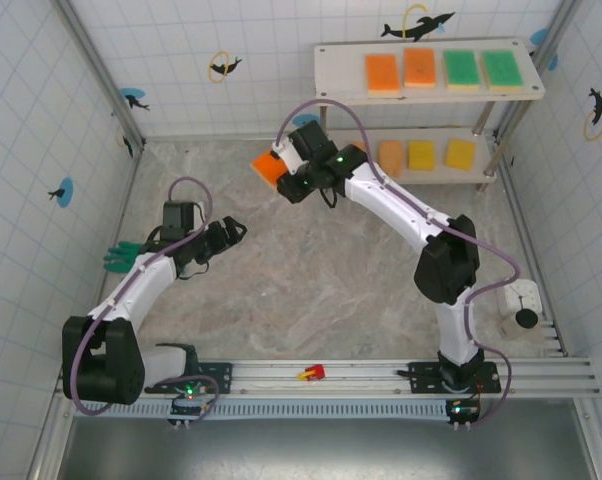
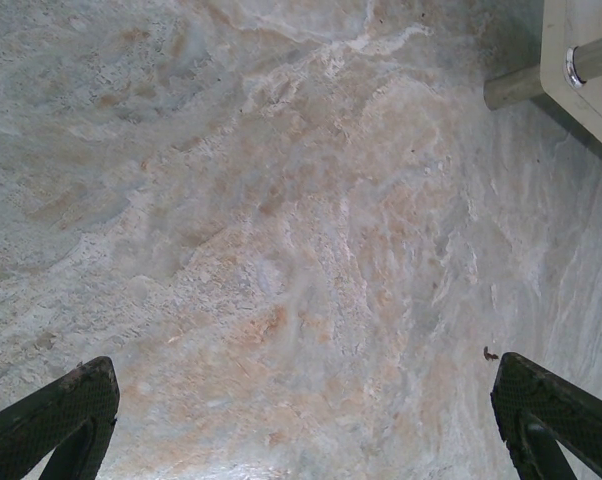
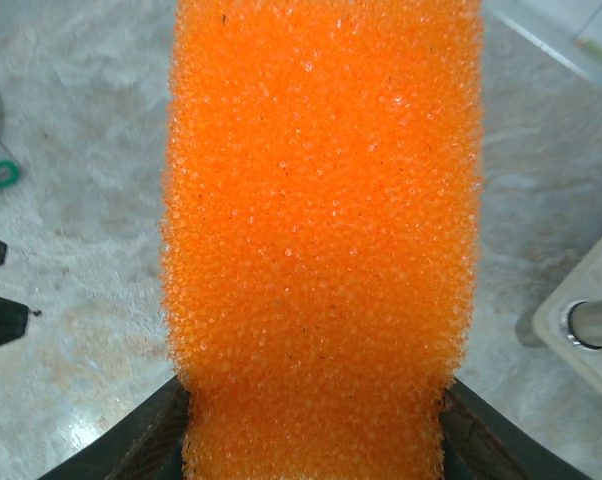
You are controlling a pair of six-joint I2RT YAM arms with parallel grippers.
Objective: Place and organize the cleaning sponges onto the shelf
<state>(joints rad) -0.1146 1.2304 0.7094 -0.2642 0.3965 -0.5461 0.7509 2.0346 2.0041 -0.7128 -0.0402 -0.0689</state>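
Note:
My right gripper is shut on a bright orange sponge, held above the table to the left of the shelf. In the right wrist view that sponge stands up between the fingers and hides what lies behind it. Several sponges lie in a row on the shelf's top board: two orange and two green. On the lower board sit two orange ones and two yellow ones. My left gripper hangs open over bare table, its fingertips wide apart with nothing between them.
A green rubber glove lies by the left wall. A small red object rests on the front rail. A white device sits at the right wall. The shelf's corner and leg show at the left wrist view's upper right.

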